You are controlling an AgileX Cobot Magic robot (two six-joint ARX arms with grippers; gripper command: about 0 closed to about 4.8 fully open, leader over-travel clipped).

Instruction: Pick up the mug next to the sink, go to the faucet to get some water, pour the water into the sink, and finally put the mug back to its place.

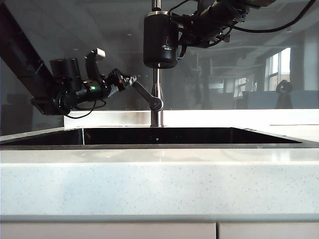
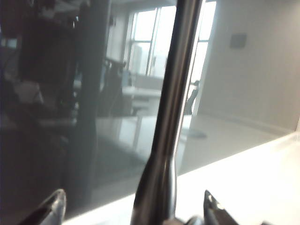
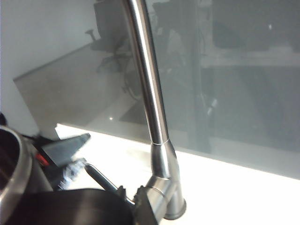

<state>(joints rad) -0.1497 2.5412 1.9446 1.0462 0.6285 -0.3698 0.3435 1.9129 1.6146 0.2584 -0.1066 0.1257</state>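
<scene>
The matte black cylindrical mug with a silver steel rim (image 1: 160,40) hangs high over the middle of the wide dark recessed sink (image 1: 149,136), right in front of the tall brushed-steel faucet pipe (image 1: 156,97). The right gripper (image 1: 185,31) comes in from the upper right, its fingers drawn nearly together — clamped on the mug at its right side, presumably on the handle, though the contact itself is hidden. In the right wrist view the steel rim (image 3: 18,164) curves close beside the camera.

The left gripper (image 1: 130,79) sits to the left of the pipe with its fingers apart, straddling the angled lever handle (image 1: 144,92) low on the stem; one fingertip (image 2: 55,206) shows on either side of the pipe (image 2: 171,112).

The mug looks rigid and fairly light while empty. It will likely grow heavier and tip-prone once water enters, so a firm hold at the handle root seems wise. The lever is stiff, smooth metal — slippery, best pushed near its free end for leverage.
</scene>
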